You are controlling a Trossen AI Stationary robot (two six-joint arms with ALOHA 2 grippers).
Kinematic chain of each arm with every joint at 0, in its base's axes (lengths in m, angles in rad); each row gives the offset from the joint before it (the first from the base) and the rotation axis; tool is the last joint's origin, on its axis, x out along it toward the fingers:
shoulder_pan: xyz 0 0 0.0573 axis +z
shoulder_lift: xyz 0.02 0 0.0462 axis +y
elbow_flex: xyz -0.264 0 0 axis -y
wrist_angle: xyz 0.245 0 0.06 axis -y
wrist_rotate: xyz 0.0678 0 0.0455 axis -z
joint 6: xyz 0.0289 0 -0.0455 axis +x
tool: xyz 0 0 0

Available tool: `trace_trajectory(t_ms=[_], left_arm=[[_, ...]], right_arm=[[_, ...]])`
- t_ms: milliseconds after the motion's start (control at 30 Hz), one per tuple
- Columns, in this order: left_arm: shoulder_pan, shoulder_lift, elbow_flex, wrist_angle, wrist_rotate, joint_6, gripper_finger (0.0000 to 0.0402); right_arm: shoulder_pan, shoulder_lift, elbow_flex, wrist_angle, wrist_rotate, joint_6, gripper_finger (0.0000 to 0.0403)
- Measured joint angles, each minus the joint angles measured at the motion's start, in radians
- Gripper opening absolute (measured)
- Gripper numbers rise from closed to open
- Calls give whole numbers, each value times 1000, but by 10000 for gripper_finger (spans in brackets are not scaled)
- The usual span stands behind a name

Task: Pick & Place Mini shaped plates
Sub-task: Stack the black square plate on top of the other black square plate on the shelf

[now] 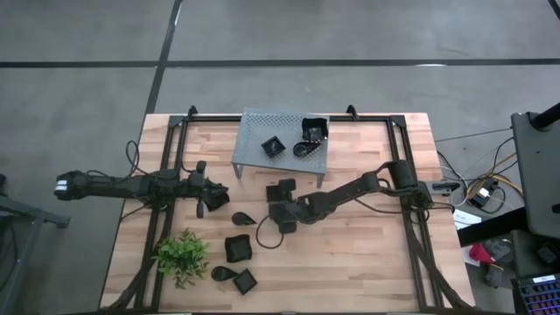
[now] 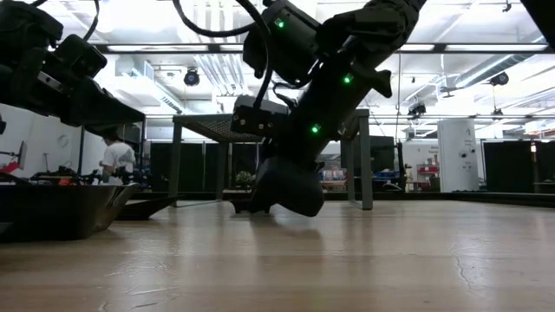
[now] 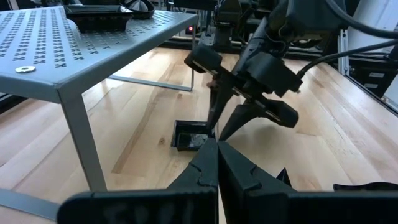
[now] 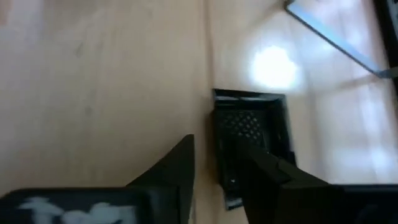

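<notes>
Several small black dishes lie flat on the wooden table: a square one (image 1: 282,188) in the middle, a teardrop one (image 1: 243,217), a square one (image 1: 237,248), and two more near the front (image 1: 236,277). Three more (image 1: 306,149) sit on the grey perforated rack (image 1: 254,127). My right gripper (image 1: 282,205) is open, low over the middle square dish (image 4: 249,124), one finger over its inside and one outside its wall. My left gripper (image 1: 214,199) is shut and empty, hovering to the left of that dish. My right gripper stands astride one side wall (image 4: 219,149) of the square dish, one finger (image 4: 267,168) inside the hollow and one (image 4: 177,168) outside. It comes slanting down from the table's right. The dish lies flat on the table. I cannot tell whether either finger touches it.
The grey rack stands on thin legs (image 3: 78,134) just beyond the two grippers. A small green plant (image 1: 182,255) stands at the front left. Black frame rails (image 1: 166,175) run along the table's left and right sides. Bare wood lies at the front right.
</notes>
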Motion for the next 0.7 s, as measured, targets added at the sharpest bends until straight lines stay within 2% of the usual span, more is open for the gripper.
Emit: trace_trajectory(t_ms=[233,500,700], left_arm=[[0,0,0,0,0,0,0],[0,0,0,0,0,0,0],[0,0,0,0,0,0,0]], right_arm=[[4,5,1,-2,-22,21,17],[55,-25,9,-4,-20,9,8],[105,-118,10,-10,-19,-73,8]])
